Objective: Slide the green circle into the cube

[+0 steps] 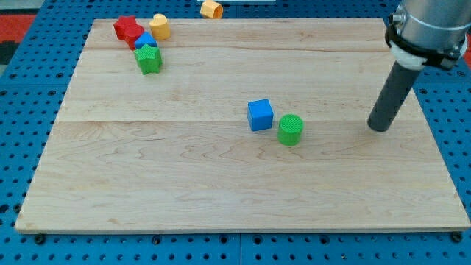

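The green circle [290, 129] lies near the middle of the wooden board [184, 169], just right of and slightly below the blue cube [260, 115]; the two are almost touching. My tip [379, 128] rests on the board to the right of the green circle, well apart from it, at about the same height in the view. The dark rod rises from it toward the view's top right.
At the view's top left sits a cluster: a red star-like block [127, 29], a yellow block [160, 26], a small blue block [145, 40] and a green star-like block [149, 59]. Another yellow block [212, 9] lies beyond the board's top edge.
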{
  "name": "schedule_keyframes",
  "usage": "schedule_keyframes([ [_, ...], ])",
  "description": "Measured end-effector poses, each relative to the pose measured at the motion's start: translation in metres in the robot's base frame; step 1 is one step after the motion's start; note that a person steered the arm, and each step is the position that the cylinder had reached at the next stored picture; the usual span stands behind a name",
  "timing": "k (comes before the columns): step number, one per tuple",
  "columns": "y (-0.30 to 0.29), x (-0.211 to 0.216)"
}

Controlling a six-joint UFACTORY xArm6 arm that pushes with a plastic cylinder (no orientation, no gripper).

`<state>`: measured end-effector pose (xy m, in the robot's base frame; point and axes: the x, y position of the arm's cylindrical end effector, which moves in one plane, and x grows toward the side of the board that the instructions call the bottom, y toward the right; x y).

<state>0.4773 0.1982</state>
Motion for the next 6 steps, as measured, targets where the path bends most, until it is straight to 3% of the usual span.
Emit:
schedule_keyframes([
  [1, -0.062, 0.021],
  [2, -0.104, 0.009],
  [4, -0.161, -0.049],
  [6, -0.311, -0.060],
])
